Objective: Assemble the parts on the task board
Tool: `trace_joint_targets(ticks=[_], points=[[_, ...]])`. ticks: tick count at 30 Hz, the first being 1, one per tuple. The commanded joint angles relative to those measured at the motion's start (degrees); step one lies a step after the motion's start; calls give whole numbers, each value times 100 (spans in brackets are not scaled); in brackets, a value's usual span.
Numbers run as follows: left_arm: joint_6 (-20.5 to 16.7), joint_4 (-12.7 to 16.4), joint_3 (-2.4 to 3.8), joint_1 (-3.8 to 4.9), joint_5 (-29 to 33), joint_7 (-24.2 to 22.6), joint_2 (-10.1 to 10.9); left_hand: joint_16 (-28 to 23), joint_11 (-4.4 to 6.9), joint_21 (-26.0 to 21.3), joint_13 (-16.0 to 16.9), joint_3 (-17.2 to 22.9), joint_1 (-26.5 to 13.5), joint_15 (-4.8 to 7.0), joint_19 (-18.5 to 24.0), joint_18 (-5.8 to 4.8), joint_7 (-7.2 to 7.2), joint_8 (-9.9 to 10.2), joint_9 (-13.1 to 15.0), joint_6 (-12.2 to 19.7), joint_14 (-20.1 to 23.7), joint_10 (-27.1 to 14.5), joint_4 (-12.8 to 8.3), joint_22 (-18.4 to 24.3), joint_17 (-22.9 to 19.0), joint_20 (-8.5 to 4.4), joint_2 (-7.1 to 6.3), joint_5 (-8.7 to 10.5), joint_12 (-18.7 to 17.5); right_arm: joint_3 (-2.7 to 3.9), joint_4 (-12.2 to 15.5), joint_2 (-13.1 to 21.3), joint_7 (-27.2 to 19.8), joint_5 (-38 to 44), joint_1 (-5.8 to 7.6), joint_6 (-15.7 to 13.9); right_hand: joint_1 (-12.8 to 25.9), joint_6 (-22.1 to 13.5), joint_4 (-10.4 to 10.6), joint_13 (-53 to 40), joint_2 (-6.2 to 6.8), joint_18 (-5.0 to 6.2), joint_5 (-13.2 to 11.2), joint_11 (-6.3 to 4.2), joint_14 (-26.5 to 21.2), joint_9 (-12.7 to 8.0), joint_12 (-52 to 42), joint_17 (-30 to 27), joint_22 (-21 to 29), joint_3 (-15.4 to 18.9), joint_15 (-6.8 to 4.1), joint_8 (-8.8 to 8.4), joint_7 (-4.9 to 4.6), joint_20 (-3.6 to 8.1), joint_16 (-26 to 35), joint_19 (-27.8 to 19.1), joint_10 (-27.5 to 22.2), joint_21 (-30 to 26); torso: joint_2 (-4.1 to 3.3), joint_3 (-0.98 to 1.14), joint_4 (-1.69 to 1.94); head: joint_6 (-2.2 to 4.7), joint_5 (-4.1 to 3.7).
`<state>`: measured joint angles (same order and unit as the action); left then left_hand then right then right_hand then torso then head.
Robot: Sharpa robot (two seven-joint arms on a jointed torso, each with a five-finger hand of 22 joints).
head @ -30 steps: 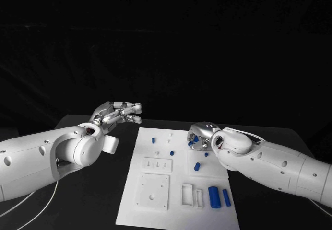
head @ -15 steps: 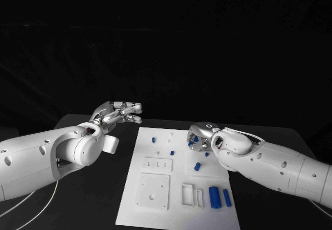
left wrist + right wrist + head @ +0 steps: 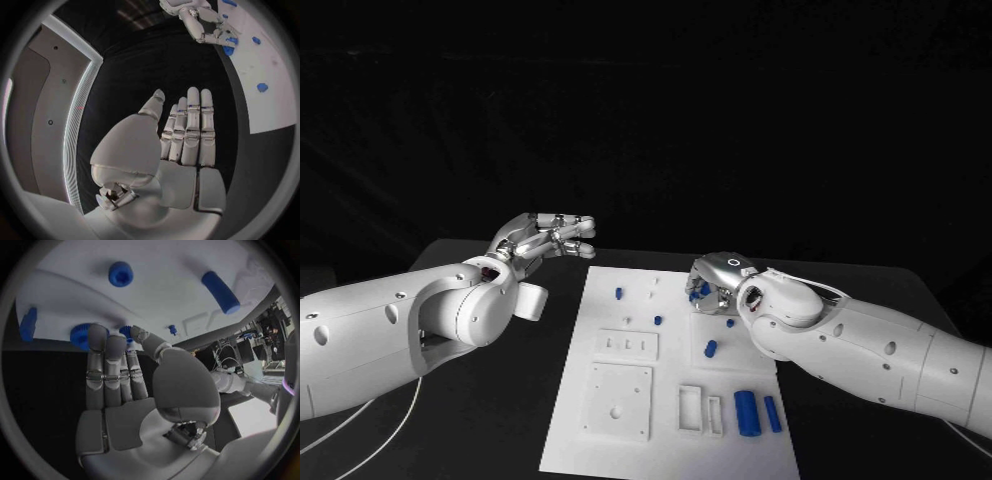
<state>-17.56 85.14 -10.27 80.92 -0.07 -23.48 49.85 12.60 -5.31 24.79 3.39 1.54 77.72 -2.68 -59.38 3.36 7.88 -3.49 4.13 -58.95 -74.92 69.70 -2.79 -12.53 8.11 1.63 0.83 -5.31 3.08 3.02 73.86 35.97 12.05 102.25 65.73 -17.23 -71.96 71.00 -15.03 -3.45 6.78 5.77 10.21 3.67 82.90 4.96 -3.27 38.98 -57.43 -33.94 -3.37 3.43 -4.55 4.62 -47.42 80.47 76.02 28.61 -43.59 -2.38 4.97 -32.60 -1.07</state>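
The white task board point(image 3: 672, 365) lies in the middle of the black table. On it are several blue parts: pegs point(image 3: 619, 294) at the far end, a short cylinder point(image 3: 711, 348) in the middle, two larger cylinders point(image 3: 746, 410) near the front. My right hand point(image 3: 714, 279) hovers over the board's far right corner, its fingertips point(image 3: 95, 334) touching a blue knurled disc point(image 3: 79, 337). A smaller blue part point(image 3: 127, 330) sits between thumb and finger; I cannot tell whether it is pinched. My left hand point(image 3: 547, 237) is raised left of the board, flat and holding nothing point(image 3: 187, 132).
White recessed plates point(image 3: 620, 398) and two narrow frames point(image 3: 692, 405) sit on the board's near half. A white cable point(image 3: 358, 420) runs over the table at the front left. Bare black table lies on both sides of the board.
My right hand has shifted slightly toward the far left over the board's corner. The left hand has not moved.
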Motion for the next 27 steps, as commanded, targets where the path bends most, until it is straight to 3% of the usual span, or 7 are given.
trace_joint_targets(ticks=[1,8,11,14,16,19,27], points=[[55,1,3,15,-18,-30,-16,-25,-7,-3,6,-30,-28,0,14,-20,-7,-11,-2,29,32,-49,-7,5,-8,1,25,29,25,9,78,9,159,165,0,-328,-46,64,25,-57,2,75,1,-266,-17,15,-18,-3,-37,-49,-45,25,-7,55,-19,4,338,-11,-2,-10,17,16,1],[44,5,3,15,-17,-29,-15,-25,-5,0,6,-26,2,2,14,-19,-6,-11,-2,29,32,-47,-33,11,-9,-2,26,29,26,72,119,-97,418,241,11,-679,-20,103,81,-54,76,67,76,-278,-17,40,-20,-19,-209,-172,-66,24,6,82,-6,39,373,-70,-25,-10,14,48,80],[42,9,4,15,-17,-29,-14,-25,-5,0,6,-26,2,2,14,-19,-6,-11,-2,29,32,-47,-33,11,-9,-2,26,29,26,81,80,-172,490,251,14,-802,-25,102,125,-54,100,67,65,-279,-11,45,-17,-39,-296,-200,-68,23,6,79,-3,44,374,-113,-28,-10,21,42,78],[43,10,5,15,-17,-31,-17,-25,-5,2,6,-25,4,3,15,-19,-6,-11,-2,29,32,-48,-37,11,-9,-2,27,29,25,85,12,-262,548,270,15,-912,-24,102,131,-54,104,67,60,-279,-12,45,-18,-41,-305,-196,-69,23,6,80,-2,43,371,-123,-33,-21,24,50,87],[47,8,6,16,-18,-34,-23,-26,-5,8,5,-21,16,4,15,-18,-5,-11,-3,31,33,-49,-56,11,-10,-4,25,27,25,87,-37,-322,577,283,15,-992,-50,89,162,-53,121,66,36,-275,-12,42,-18,-64,-402,-213,-68,22,3,81,-2,76,361,-211,-42,-31,42,61,108],[55,2,7,16,-18,-34,-36,-26,-6,11,5,-17,28,4,16,-18,-4,-11,-2,30,34,-48,-67,10,-10,-5,23,28,25,88,-103,-393,593,295,14,-1063,-50,89,162,-53,121,66,36,-275,-12,42,-18,-64,-402,-213,-68,22,3,81,-2,76,361,-211,-53,-25,59,69,130],[72,1,11,17,-22,-33,-70,-26,-6,11,5,-17,28,4,16,-18,-4,-11,-2,30,34,-48,-67,10,-10,-5,23,28,25,89,-242,-592,565,305,11,-1164,-56,83,180,-50,133,67,13,-272,-12,34,-17,-75,-493,-213,-70,23,1,81,-15,114,349,-294,-94,-48,116,80,103]])
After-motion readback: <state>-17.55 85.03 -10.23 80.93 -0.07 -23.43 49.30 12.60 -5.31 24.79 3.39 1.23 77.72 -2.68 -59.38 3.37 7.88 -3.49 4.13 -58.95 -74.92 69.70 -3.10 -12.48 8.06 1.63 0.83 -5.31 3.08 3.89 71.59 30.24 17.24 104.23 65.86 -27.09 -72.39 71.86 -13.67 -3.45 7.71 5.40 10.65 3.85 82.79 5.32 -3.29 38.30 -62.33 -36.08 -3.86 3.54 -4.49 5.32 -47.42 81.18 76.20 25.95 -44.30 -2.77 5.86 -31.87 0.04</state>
